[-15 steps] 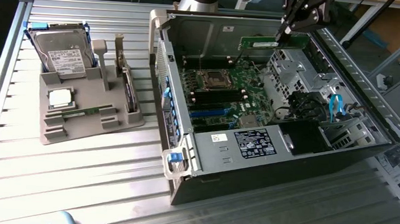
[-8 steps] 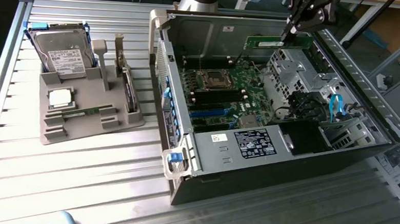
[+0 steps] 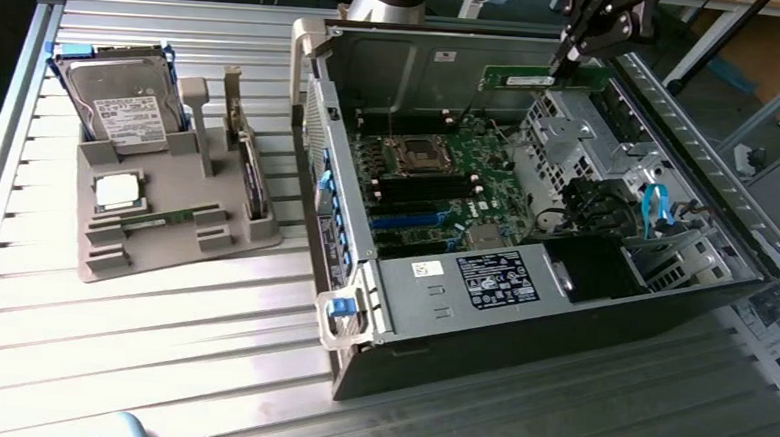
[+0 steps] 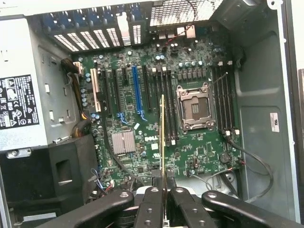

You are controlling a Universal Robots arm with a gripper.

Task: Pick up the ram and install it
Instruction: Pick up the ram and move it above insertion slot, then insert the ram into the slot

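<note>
My fingers (image 4: pixel 151 208) are clamped on the ram (image 4: pixel 163 142), which hangs edge-on above the motherboard (image 4: pixel 204 152) in the open case. I judge its edge should run parallel to a memory slot (image 4: pixel 156 90) beside the CPU socket (image 4: pixel 194 107), level, with no tilt.

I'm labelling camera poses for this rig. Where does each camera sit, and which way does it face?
Exterior view: off the arm, high up, looking down on the open computer case and parts tray; the gripper shows above the case, holding the ram.
Wrist view: on the wrist, looking past the gripper down at the motherboard; its fingers clamp the ram edge-on.
Shared: gripper, ram, motherboard, CPU socket.
</note>
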